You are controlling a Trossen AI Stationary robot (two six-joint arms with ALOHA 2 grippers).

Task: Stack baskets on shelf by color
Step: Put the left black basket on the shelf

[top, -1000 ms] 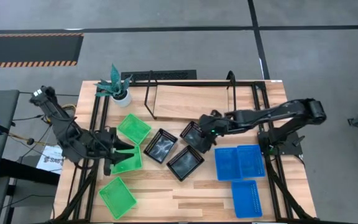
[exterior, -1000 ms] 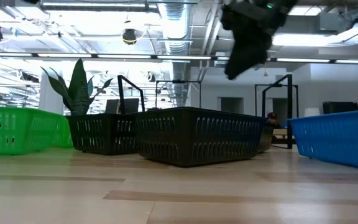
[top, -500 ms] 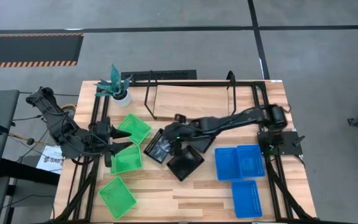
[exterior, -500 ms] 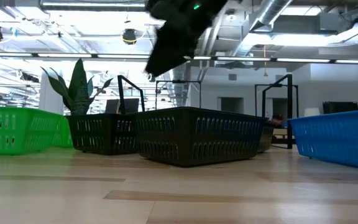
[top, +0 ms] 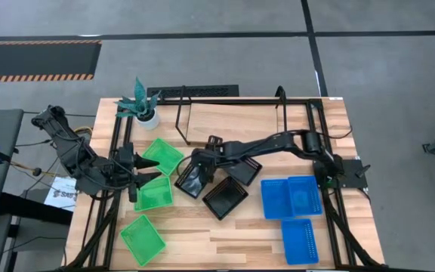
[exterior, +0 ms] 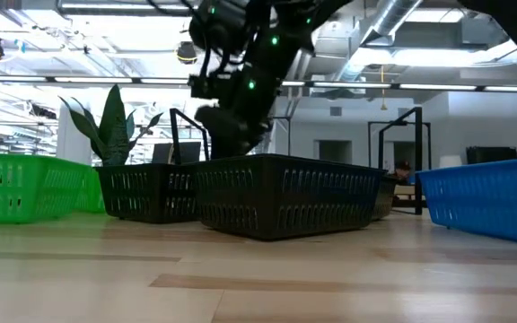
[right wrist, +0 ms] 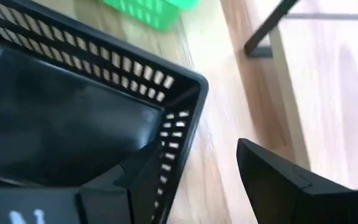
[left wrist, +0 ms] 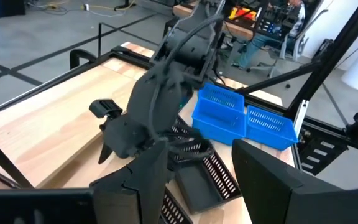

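High view: right end effector [top: 202,162] straddles black basket [top: 190,180] rim.

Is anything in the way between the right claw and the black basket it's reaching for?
Nothing visible. The right gripper is right at the black basket, open, with one finger inside its wall and the other outside.

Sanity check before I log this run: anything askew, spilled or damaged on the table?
Nothing spilled or broken. The baskets just lie loose at mixed angles: green ones left, black ones middle, blue ones right. The shelf holds none yet. The right gripper, open, straddles a black basket's rim; the left gripper, open, hovers by the green ones.
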